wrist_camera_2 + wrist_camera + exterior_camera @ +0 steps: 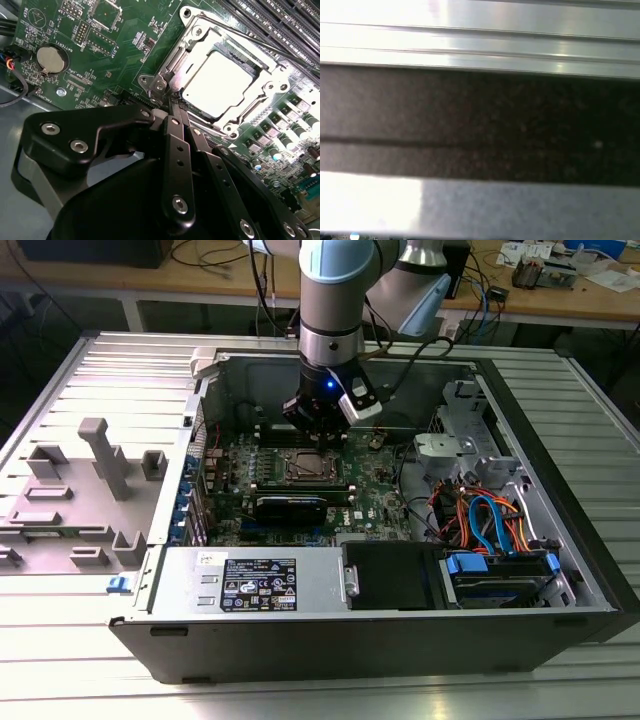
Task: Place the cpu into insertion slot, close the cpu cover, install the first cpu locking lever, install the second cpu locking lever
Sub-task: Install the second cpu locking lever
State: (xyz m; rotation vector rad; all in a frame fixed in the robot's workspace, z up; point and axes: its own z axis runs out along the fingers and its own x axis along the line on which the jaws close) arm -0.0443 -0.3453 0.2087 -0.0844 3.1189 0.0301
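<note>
The cpu (pixel 218 83) lies flat in the insertion slot (pixel 308 468), its silver-grey top showing bright. The cpu cover (pixel 199 36), a metal frame with a large window, lies down around the chip. A thin locking lever rod (pixel 260 45) runs along one side of the socket. My gripper (pixel 172 102) is shut, its black fingers (pixel 176 145) pressed together with their tips at one corner of the socket frame. In the exterior view the gripper (pixel 318 430) hangs straight down inside the open computer case, just above the socket.
Long memory slots (pixel 282 20) run beside the socket, and a coin battery (pixel 51 60) sits on the green board. A long black card (pixel 290 508), the power supply (pixel 250 585) and orange and blue cables (pixel 480 520) crowd the case. Grey fixtures (pixel 100 470) stand outside it.
</note>
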